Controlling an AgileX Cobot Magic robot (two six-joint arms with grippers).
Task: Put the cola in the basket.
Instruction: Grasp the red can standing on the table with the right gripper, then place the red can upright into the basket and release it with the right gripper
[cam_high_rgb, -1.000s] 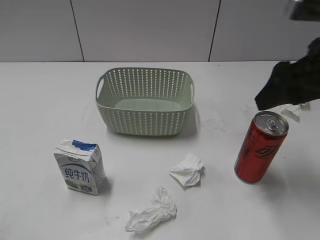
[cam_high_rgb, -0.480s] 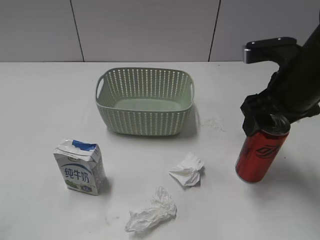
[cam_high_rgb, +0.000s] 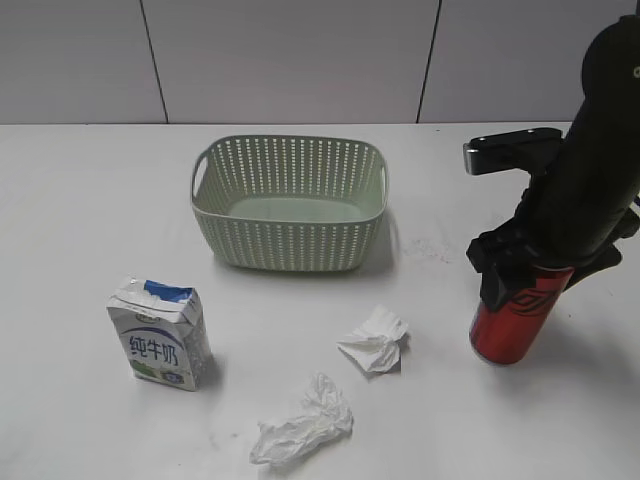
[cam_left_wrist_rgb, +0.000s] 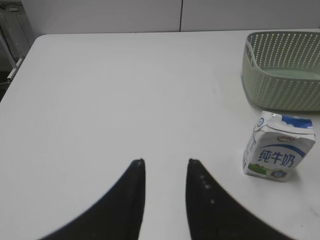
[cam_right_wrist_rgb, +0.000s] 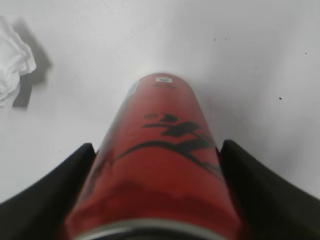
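A crumpled tissue (cam_high_rgb: 302, 422) lies nearest. Beyond it, the cola (cam_high_rgb: 511, 318) stands upright on the tabletop (cam_high_rgb: 90, 200), right of the basket (cam_high_rgb: 290, 202), with the right pincer (cam_high_rgb: 528, 262) spread around its top; whether the fingers press it, I cannot tell. The left pincer (cam_left_wrist_rgb: 165, 162) is parted, empty.

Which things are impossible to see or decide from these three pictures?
- Cola top: hidden by the right gripper in the exterior view; blurred at the bottom edge in the right wrist view.
- Whether the fingers touch the can: cannot tell; they flank it in the right wrist view.
- Left gripper: outside the exterior view.
- Basket: right end cut off in the left wrist view.
- Small print on the milk carton: too small.
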